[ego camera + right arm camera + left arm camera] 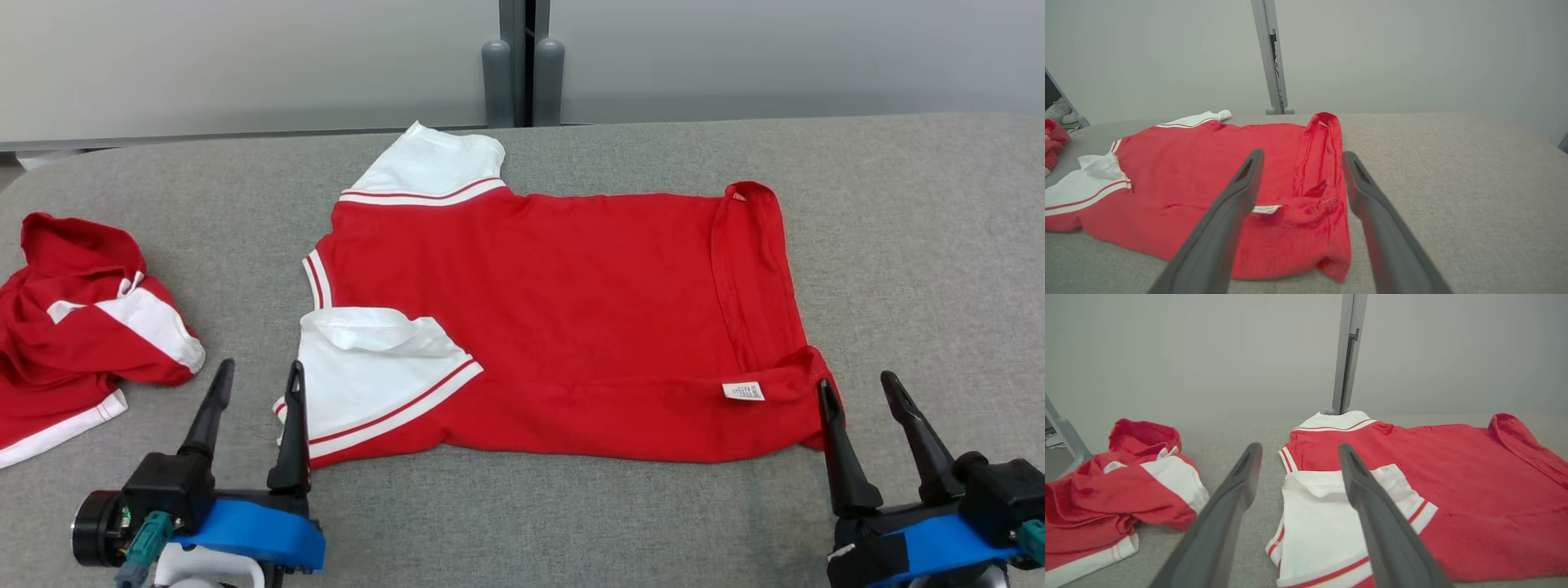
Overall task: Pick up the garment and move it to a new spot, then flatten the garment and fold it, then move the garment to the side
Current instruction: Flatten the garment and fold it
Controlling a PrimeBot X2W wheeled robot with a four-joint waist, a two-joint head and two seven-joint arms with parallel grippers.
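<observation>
Grey cloth table (939, 245). At centre, red shirt (571, 310) flat, with curled hem (747, 269) at 3 o'clock. Second shirt (73, 327) heaped at 9. Left gripper (260, 365) at 7, right gripper (856, 380) at 5, both spread apart, empty. Could pinch one layer only at hem: crooked fold.

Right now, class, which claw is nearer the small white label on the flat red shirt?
Right. The right claw sits just right of the label, at the hem corner of the shirt; the left claw is at the far end, beside the white sleeve.
</observation>
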